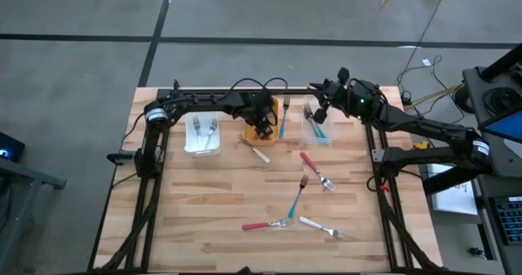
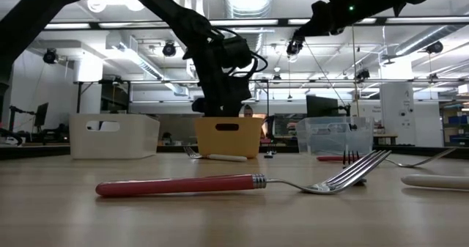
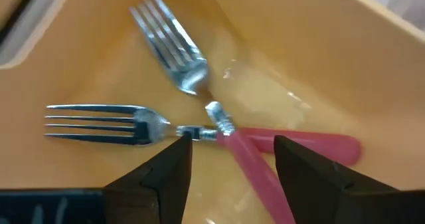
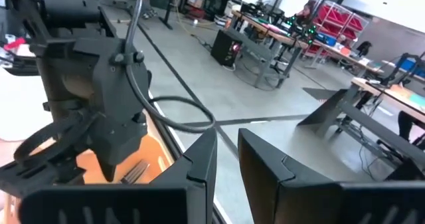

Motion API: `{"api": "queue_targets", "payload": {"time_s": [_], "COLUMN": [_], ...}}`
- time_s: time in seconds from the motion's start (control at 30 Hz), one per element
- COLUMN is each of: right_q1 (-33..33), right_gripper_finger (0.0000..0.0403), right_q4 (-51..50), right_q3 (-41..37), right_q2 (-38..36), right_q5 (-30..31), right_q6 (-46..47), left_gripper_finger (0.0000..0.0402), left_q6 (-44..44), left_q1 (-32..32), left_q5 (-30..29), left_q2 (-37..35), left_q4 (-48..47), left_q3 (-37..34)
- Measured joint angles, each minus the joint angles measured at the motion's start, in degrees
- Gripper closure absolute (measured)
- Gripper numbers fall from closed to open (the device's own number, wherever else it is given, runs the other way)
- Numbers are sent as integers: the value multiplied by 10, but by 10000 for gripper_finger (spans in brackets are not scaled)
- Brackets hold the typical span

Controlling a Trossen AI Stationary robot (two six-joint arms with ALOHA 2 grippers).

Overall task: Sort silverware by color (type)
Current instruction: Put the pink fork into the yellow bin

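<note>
My left gripper (image 1: 263, 126) (image 3: 232, 171) is open and reaches down into the orange bin (image 1: 251, 134). Two red-handled forks (image 3: 199, 127) lie crossed on the bin's floor; my fingers stand on either side of where they cross. My right gripper (image 1: 320, 113) (image 4: 227, 161) hangs empty above the clear bin (image 1: 318, 132), which holds teal-handled forks; its fingers are only a narrow gap apart. On the table lie a white-handled utensil (image 1: 259, 153), a red fork (image 1: 316, 169), a teal fork (image 1: 296, 197), a red fork (image 1: 265, 223) and a white fork (image 1: 322, 226).
A white bin (image 1: 202, 135) with white-handled forks stands left of the orange bin. A teal-handled utensil (image 1: 282, 121) lies between the orange and clear bins. The three bins line the table's far edge; the loose forks lie in the middle and near right.
</note>
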Motion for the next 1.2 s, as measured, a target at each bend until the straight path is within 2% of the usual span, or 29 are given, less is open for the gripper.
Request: {"api": "queue_targets", "payload": {"time_s": [0.63, 0.93, 1.2], "right_q1": [-6, -6, -6], "right_gripper_finger": [349, 349, 349], "right_q4": [3, 3, 3], "right_q3": [0, 0, 0], "right_q2": [17, 17, 17], "right_q5": [0, 0, 0], "right_q6": [0, 0, 0], "left_gripper_finger": [216, 255, 311], "left_q6": [-12, -19, -31], "left_q1": [-2, -2, -2], "left_q5": [-3, -6, -30], "left_q2": [21, 21, 21], "left_q4": [1, 2, 3], "left_q3": [-2, -4, -4]}}
